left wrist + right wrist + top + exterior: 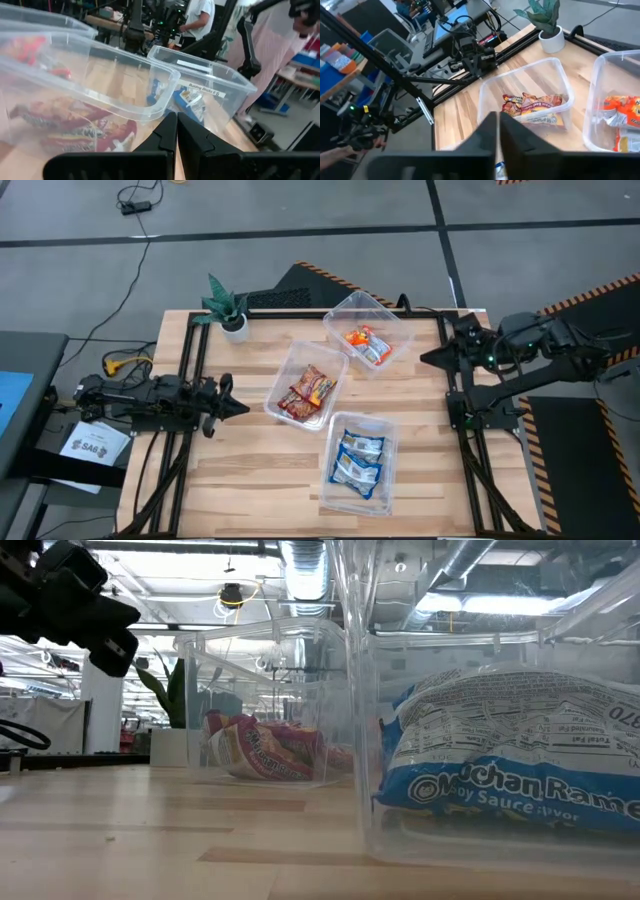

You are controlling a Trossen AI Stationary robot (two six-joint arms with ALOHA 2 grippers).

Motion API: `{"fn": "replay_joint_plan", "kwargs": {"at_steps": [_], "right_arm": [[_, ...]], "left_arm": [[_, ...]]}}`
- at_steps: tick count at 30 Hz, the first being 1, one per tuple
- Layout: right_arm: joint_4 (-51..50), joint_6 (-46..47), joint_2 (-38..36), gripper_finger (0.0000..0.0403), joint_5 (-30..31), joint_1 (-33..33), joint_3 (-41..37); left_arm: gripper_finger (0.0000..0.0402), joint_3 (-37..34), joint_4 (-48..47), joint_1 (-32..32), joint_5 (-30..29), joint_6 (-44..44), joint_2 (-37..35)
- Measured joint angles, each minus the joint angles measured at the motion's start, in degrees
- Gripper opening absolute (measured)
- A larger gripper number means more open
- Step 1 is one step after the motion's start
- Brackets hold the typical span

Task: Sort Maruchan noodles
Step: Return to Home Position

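Observation:
Three clear tubs stand on the table. The far tub (368,330) holds the orange-and-white packets (366,344). The middle tub (306,383) holds the dark red-and-yellow packets (308,392), also in the right wrist view (535,107). The near tub (358,462) holds the blue-and-white packets (358,460), close up in the low view (510,755). My left gripper (243,406) is shut and empty at the table's left edge. My right gripper (425,360) is shut and empty at the right edge, above the table.
A small potted plant (228,308) stands at the table's far left corner. Bare wood lies between the tubs and the left edge. A person in a white shirt (199,15) stands beyond the table in the left wrist view.

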Motion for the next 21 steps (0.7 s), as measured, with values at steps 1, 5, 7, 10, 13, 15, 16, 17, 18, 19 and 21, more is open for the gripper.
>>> {"fn": "replay_joint_plan", "kwargs": {"at_steps": [1, 5, 7, 10, 13, 15, 16, 17, 18, 19, 21], "right_arm": [[0.02, -0.58, 0.02, 0.0021, -0.02, 0.00, 0.00], [0.04, -0.74, 0.02, 0.0020, -0.15, 0.00, 0.00], [0.04, -0.63, 0.02, 0.0023, -0.19, 0.00, 0.00], [0.09, -0.77, 0.04, 0.0014, -0.46, 0.00, -0.06], [0.63, -0.92, -1.01, 0.0007, -1.44, 0.00, -1.94], [0.72, -0.37, -2.29, 0.0008, -1.49, 0.00, -3.91], [1.68, 0.15, -3.25, 0.0008, -1.49, 0.00, -5.23], [2.60, 0.81, -4.32, 0.0008, -1.49, 0.00, -6.67], [3.28, 1.42, -5.44, 0.0008, -1.51, 0.00, -8.11], [4.55, 1.95, -6.48, 0.0008, -1.51, 0.00, -9.71], [6.76, 3.02, -8.83, 0.0008, -1.53, 0.00, -12.36]], "left_arm": [[0.0000, 0.00, 0.05, 0.00, 0.12, 1.24, 0.00], [0.0000, -0.02, 2.09, 0.00, 1.13, 5.01, -0.02], [0.0000, -0.02, 3.22, 0.00, 1.02, 5.47, -0.09], [0.0000, -0.02, 4.33, 0.00, 0.39, 6.37, -0.07], [0.0000, -0.02, 7.28, 0.00, 0.46, 7.37, -0.09], [0.0000, -0.04, 8.76, 0.00, 0.60, 7.88, -0.09], [0.0000, -0.04, 8.93, 0.00, 0.72, 8.26, -0.09], [0.0000, -0.04, 8.98, 0.00, 0.92, 8.43, -0.09], [0.0000, -0.04, 9.13, 0.00, 1.01, 8.47, -0.09], [0.0000, -0.04, 9.16, 0.00, 1.03, 8.38, -0.09], [0.0000, -0.04, 9.27, 0.00, 1.19, 8.13, -0.09]]}}
